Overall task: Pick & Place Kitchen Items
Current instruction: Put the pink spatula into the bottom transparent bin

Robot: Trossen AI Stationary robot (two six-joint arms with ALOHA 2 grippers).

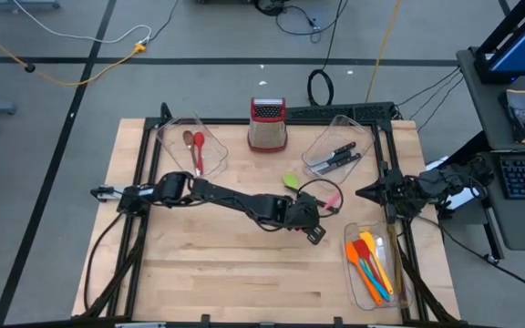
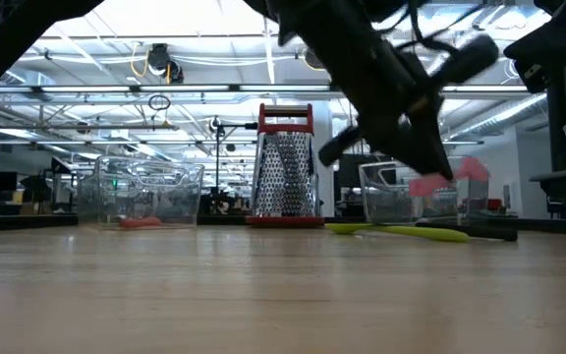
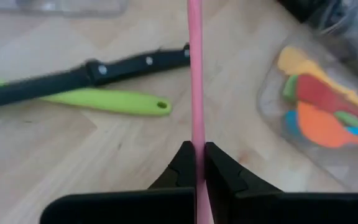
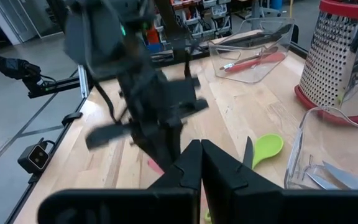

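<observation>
Left gripper [image 3: 194, 163] clamped on a pink utensil [image 3: 195, 74] above mid-table.

The pink handle runs between its closed fingers; a green spoon [image 3: 104, 99] and black-handled knife [image 3: 86, 76] lie nearby, possibly touching. The right gripper [image 4: 201, 165] rests closed at the table's right edge.

Pale wood, clear plastic, perforated steel and matt black parts.

The bench [image 1: 244, 264] is light wood planking with a smooth, faintly satin face and visible grain. The bins [image 1: 337, 146] are clear glossy plastic that catches the light. The grater [image 2: 285, 167] is bright perforated steel, rough with punched holes, under a shiny red plastic top and base. The pink utensil [image 3: 195, 68] has a smooth matt handle that looks like silicone or plastic; the green spoon [image 3: 104, 99] looks the same, slightly glossier. The knife [image 3: 86, 78] has a matt black handle with small metal rivets. The left gripper [image 3: 196, 163] is matt black plastic.
</observation>
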